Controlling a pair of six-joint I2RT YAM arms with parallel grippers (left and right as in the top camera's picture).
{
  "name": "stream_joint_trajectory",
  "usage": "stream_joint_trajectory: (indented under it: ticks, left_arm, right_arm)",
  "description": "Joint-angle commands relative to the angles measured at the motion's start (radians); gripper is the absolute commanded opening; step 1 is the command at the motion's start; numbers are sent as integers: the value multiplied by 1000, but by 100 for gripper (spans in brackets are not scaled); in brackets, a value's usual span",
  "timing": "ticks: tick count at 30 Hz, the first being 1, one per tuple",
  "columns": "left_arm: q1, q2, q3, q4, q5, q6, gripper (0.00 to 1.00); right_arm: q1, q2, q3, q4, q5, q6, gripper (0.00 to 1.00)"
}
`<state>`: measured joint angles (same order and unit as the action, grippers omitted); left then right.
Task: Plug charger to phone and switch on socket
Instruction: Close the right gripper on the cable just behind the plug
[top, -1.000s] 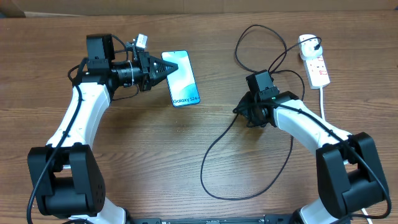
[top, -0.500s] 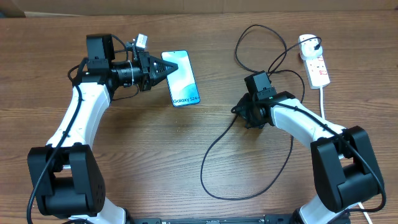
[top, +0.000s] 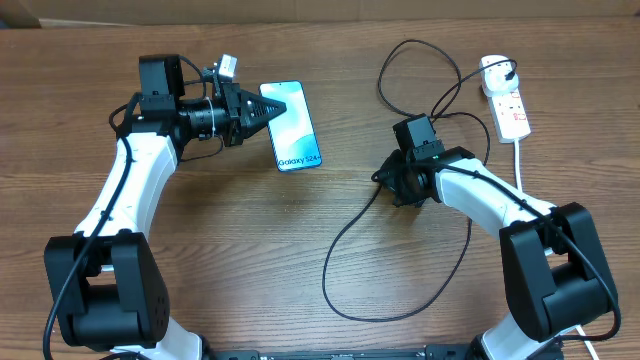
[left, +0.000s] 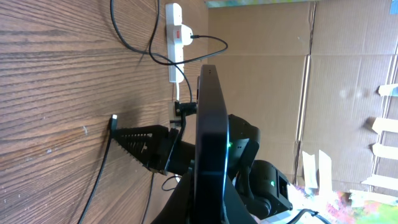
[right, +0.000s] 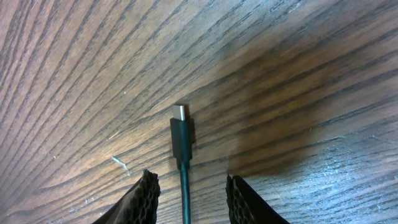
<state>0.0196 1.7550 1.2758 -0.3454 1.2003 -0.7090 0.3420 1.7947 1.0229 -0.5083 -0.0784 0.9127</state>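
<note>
While the left claw (top: 272, 108) pinches the phone (top: 297, 135), the right claw (right: 191, 183) straddles the charger tip (right: 180, 134), jaws apart, tip pointing ahead.

Our left hand (top: 284, 106) is clamped shut, arm stretched forward; our right hand (right: 189, 183) points down, fingers parted.

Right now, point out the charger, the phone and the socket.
charger (right: 180, 134), right wrist view, on its connector tip.
phone (top: 297, 138), overhead view, on its screen.
socket (top: 512, 112), overhead view, on its white block.
</note>
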Motion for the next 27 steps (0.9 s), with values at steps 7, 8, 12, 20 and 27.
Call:
stream_joint_trajectory:
  ticks: [7, 8, 12, 20, 27]
  left_arm:
    - [-5, -3, 10, 2, 31, -20, 4]
    - [-5, -3, 10, 2, 31, -20, 4]
    - [-5, -3, 10, 2, 31, -20, 4]
    - [-5, -3, 10, 2, 31, -20, 4]
    - [-5, -3, 10, 2, 31, -20, 4]
  right_arm:
    - [24, 3, 11, 29, -1, 4, 35]
    - [26, 3, 11, 31, -1, 5, 35]
    - [26, 4, 11, 26, 36, 4, 35]
    - [26, 8, 11, 36, 40, 4, 35]
    - [29, 31, 11, 44, 32, 5, 34]
